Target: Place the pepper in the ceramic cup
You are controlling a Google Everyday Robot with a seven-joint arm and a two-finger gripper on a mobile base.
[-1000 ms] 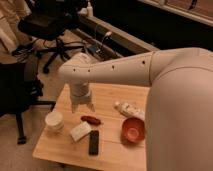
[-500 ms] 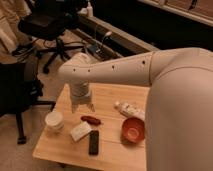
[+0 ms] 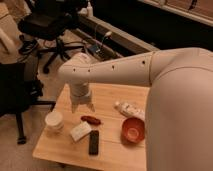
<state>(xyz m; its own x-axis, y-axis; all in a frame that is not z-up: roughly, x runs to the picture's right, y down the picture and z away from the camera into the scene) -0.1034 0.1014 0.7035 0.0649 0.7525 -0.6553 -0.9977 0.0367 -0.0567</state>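
Observation:
The dark red pepper (image 3: 91,119) lies on the wooden table (image 3: 115,147), left of centre. The white ceramic cup (image 3: 54,121) stands near the table's left edge, left of the pepper. My gripper (image 3: 83,106) hangs from the white arm just above and slightly left of the pepper, between it and the table's far edge. Nothing shows in the gripper.
A flat white block (image 3: 80,131) lies just in front of the pepper, with a black remote-like bar (image 3: 94,142) next to it. An orange-red bowl (image 3: 133,130) and a white packet (image 3: 129,109) sit to the right. Office chairs (image 3: 47,25) stand behind and to the left.

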